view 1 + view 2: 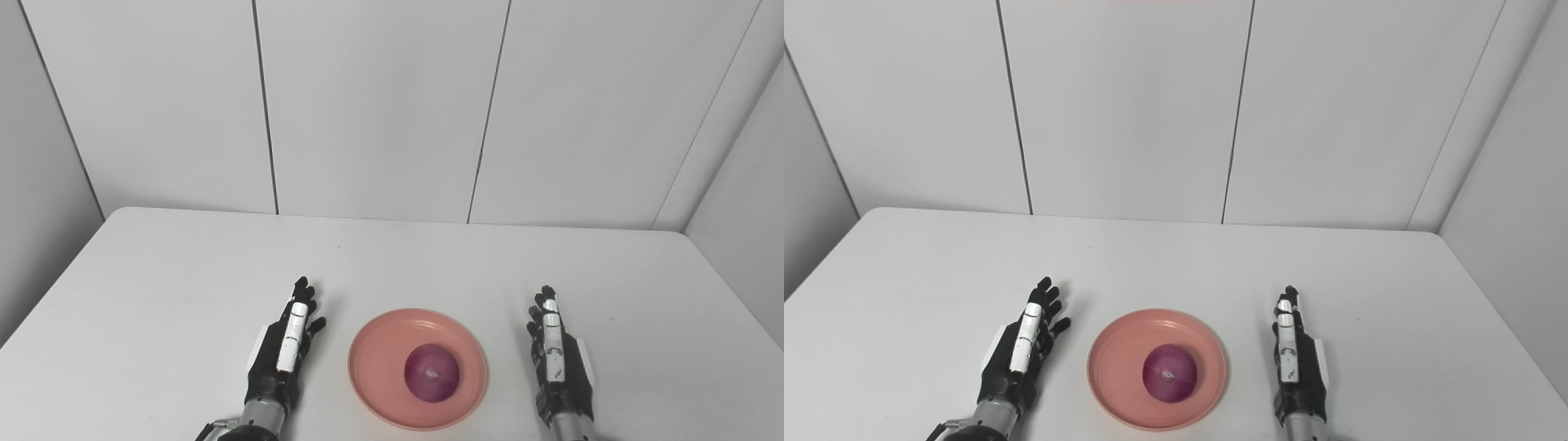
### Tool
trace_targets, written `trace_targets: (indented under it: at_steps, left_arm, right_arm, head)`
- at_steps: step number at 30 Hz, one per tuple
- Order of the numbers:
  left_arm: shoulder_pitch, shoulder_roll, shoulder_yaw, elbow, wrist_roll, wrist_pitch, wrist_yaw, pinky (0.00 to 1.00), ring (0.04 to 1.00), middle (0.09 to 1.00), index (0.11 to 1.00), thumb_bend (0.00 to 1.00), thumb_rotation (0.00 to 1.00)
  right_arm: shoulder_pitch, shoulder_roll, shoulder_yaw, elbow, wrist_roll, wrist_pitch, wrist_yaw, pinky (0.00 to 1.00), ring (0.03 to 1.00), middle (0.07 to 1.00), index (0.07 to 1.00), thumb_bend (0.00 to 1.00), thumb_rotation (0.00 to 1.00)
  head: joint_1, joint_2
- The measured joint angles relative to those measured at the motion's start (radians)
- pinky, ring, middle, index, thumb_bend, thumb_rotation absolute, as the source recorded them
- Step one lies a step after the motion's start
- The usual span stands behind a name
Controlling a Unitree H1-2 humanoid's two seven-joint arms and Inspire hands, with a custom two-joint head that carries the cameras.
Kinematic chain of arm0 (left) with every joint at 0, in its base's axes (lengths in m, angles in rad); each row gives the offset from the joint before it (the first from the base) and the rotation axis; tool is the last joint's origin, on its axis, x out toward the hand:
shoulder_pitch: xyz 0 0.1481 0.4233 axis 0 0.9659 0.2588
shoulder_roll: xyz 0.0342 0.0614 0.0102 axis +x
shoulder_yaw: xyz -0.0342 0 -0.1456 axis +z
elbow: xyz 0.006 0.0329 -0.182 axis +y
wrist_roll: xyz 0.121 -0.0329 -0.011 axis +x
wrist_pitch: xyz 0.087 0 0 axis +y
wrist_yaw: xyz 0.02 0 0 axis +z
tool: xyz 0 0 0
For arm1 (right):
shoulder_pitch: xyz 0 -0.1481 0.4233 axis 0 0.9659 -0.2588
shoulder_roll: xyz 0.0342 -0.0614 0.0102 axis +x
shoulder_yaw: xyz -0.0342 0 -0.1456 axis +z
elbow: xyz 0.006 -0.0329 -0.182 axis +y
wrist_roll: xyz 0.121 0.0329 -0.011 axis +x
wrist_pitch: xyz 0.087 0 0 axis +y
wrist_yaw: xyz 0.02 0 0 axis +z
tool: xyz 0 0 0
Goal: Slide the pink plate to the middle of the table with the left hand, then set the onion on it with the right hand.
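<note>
The onion [432, 380] lies on the pink plate [380, 349] in the left eye view, a little toward the plate's near right part, its purple skin smooth and glossy with a pale spot at the top. The plate rests flat on the white surface [184, 263], near the front edge and about midway between the two hands. The left hand [283, 354] lies just beside the plate's left rim without touching it, its fingers [300, 294] stretched forward, slightly apart and holding nothing. The right hand [557, 358] lies further off on the plate's right, fingers likewise extended and empty.

In the right eye view the same layout shows from a little to the side: the onion [1169, 372] sits inside the plate [1118, 358], clear of the raised rim, with the left hand [1020, 355] and the right hand [1295, 361] flanking it, both flat over the surface [937, 263] and both with nothing in them. Both steps of the task look done, judging by how things lie.

As for handling, the onion looks firm, round and fairly light, with a slick dry skin; it would likely roll if nudged, so a hold around its widest part with fingers on opposite sides seems safest. The plate looks like thin, stiff plastic, light enough to slide on the smooth surface with a push at its rim, and a quick shove could set the onion rolling toward the edge
</note>
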Motion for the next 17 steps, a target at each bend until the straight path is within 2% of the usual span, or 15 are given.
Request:
trace_targets:
  at_steps: [6, 10, 17]
  left_arm:
    - [0.004, -0.001, -0.024, 0.013, 0.066, -0.033, 0.022, 1.00, 1.000, 1.000, 1.000, 0.71, 0.99]
    - [0.014, -0.002, -0.036, 0.031, 0.104, -0.089, 0.033, 1.00, 1.000, 1.000, 1.000, 0.71, 0.97]
    - [0.023, -0.008, -0.055, 0.036, 0.207, -0.121, 0.075, 1.00, 1.000, 1.000, 1.000, 0.65, 1.00]
  right_arm:
    - [0.001, -0.012, 0.008, 0.000, 0.014, 0.002, 0.002, 1.00, 1.000, 1.000, 1.000, 0.85, 1.00]
    - [0.004, -0.026, 0.020, -0.004, 0.014, 0.003, 0.005, 1.00, 1.000, 0.996, 0.999, 0.86, 1.00]
    - [0.012, -0.058, 0.052, -0.008, -0.002, 0.003, 0.017, 1.00, 0.988, 0.983, 0.984, 0.86, 1.00]
  head:
    - [0.025, 0.011]
    - [0.041, 0.023]
    - [0.063, 0.029]
